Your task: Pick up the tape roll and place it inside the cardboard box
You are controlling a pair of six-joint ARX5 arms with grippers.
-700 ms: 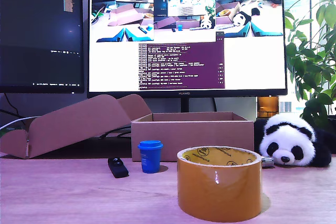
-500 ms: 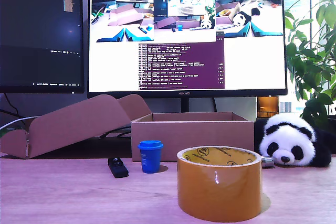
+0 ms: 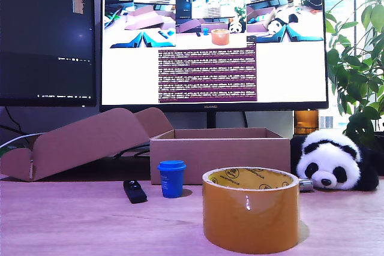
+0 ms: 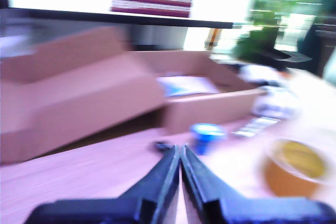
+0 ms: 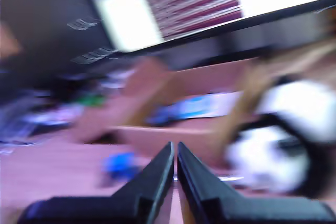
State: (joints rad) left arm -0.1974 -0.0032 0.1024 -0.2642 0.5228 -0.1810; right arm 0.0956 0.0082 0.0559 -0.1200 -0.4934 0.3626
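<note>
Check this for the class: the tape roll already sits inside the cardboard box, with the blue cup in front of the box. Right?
Not quite. In the exterior view the tape roll stands on the table, in front of the cardboard box, not inside it. The blue cup is in front of the box as stated.

An office desk is showing here. Two monitors (image 3: pixel 213 40) are glowing behind it, and a potted plant (image 3: pixel 357 70) is standing nearby.

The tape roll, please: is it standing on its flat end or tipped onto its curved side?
Flat on its end: the tape roll shows its open core facing up, on the table.
</note>
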